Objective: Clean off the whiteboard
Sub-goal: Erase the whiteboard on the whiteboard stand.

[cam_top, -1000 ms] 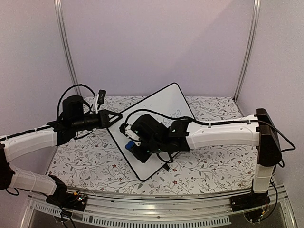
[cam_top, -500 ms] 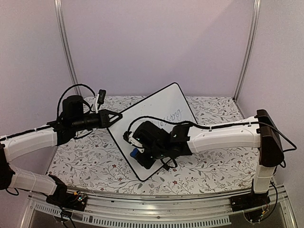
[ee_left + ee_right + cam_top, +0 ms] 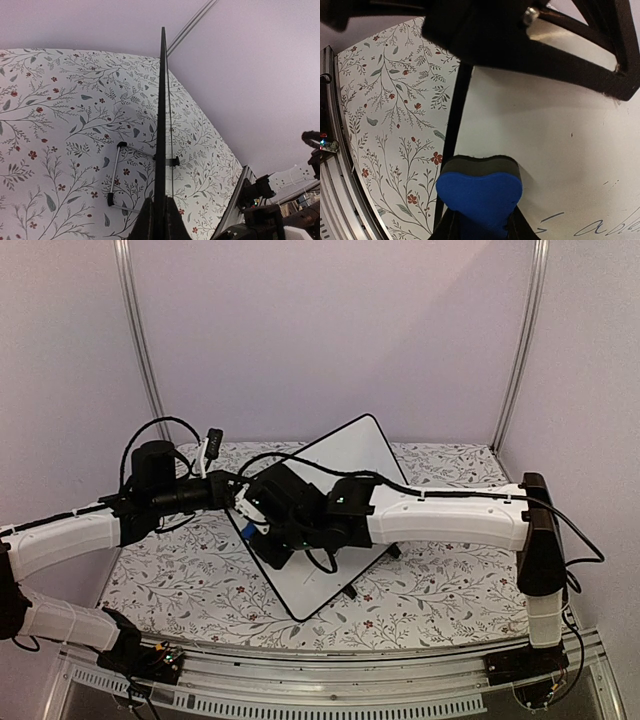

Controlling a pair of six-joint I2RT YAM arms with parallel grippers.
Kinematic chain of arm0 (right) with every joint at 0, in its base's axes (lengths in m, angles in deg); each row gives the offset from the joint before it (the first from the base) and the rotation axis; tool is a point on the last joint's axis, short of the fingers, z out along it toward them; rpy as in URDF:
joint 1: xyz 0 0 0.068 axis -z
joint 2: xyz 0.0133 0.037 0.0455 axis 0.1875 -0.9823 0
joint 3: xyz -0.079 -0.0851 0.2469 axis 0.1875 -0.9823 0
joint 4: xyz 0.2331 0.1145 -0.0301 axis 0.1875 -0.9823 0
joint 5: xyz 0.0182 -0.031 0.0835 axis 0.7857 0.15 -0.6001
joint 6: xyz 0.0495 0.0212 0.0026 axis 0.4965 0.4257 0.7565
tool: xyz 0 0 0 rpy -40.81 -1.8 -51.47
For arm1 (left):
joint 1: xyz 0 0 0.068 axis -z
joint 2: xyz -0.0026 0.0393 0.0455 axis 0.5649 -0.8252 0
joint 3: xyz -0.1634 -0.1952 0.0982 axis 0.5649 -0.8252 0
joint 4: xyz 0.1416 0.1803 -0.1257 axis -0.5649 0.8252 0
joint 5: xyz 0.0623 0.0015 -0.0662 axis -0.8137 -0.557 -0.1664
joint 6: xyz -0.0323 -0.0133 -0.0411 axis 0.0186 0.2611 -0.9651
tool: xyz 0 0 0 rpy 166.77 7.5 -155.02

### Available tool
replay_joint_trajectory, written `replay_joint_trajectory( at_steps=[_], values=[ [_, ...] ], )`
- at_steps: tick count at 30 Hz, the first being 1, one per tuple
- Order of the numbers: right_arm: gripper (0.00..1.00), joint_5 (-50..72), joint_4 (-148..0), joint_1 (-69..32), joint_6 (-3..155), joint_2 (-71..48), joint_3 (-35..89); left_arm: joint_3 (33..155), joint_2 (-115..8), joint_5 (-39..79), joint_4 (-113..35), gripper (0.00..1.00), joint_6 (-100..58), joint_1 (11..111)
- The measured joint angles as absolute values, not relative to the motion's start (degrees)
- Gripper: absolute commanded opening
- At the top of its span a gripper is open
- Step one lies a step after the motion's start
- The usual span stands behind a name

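L claw (image 3: pixel 160 220) clamped on whiteboard (image 3: pixel 355 452) edge, R claw (image 3: pixel 479 224) gripping blue eraser (image 3: pixel 480 192) on board

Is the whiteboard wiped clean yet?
No, handwriting shows on the whiteboard just right of the blue eraser.

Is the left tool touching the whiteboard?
Touching. The left wrist view shows the whiteboard's thin black edge running straight down into the shut left tool, pinched there with no gap.
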State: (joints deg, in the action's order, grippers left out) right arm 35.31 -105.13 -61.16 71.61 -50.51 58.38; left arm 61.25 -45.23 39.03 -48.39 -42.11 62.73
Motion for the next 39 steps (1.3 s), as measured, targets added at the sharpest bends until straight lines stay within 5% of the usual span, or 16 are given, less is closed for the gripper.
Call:
replay_joint_trajectory(
  at_steps=[8, 24, 39],
  values=[
    [0.0, 35.92, -103.19, -61.05, 71.26, -50.01, 56.52, 61.25, -45.23, 38.92, -48.33, 0.0, -42.11, 62.73],
    [0.0, 35.86, -92.78, -58.47, 76.34, -39.19, 31.39, 61.25, -45.23, 38.98, -48.28, 0.0, -42.14, 62.73],
    [0.0, 32.49, -99.56, -55.34, 73.52, -41.37, 39.69, 61.28, -45.23, 38.11, -48.48, 0.0, -42.18, 62.71]
  ],
)
